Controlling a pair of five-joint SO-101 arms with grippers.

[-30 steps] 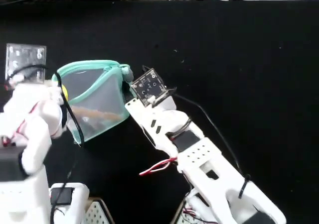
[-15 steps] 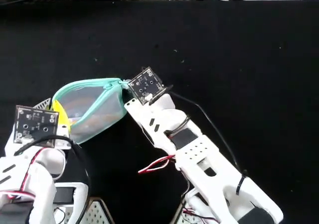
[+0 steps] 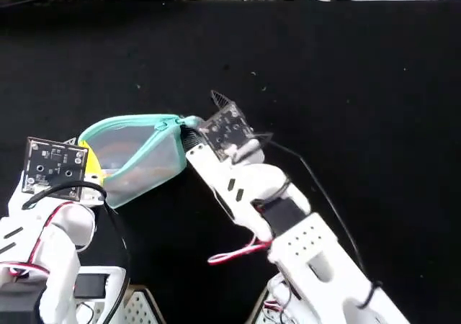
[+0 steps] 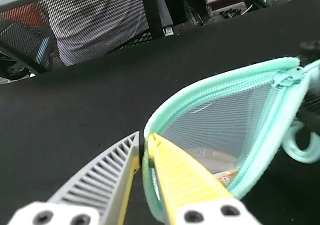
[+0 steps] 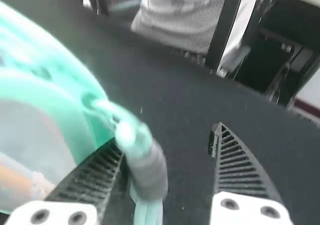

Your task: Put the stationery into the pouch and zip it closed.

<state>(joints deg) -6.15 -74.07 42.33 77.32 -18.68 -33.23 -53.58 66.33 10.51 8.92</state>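
The teal mesh pouch point(image 3: 135, 158) lies at the left of the black table with its mouth open. My left gripper point(image 4: 142, 146) is shut on the pouch's rim point(image 4: 150, 135), the yellow finger inside and the grey one outside; from above it sits at the pouch's near-left end point(image 3: 88, 158). Through the mesh I see an orange pen and a pale piece of stationery point(image 4: 220, 172). My right gripper point(image 5: 167, 137) stands open at the pouch's zipper end point(image 3: 193, 124). The teal zipper pull point(image 5: 142, 165) with its grey sleeve hangs against one finger point(image 5: 95, 177), not pinched.
The black cloth point(image 3: 346, 72) stretches bare to the right and far side. Both arm bases stand at the near edge, with loose red and white wires point(image 3: 234, 254) beside the right arm. A mesh chair point(image 4: 100, 20) is behind the table's far edge.
The left arm drew back toward the near edge with the pouch rim, and the pouch flattened and slid nearer. The right arm's wrist shifted slightly right, staying at the zipper end.
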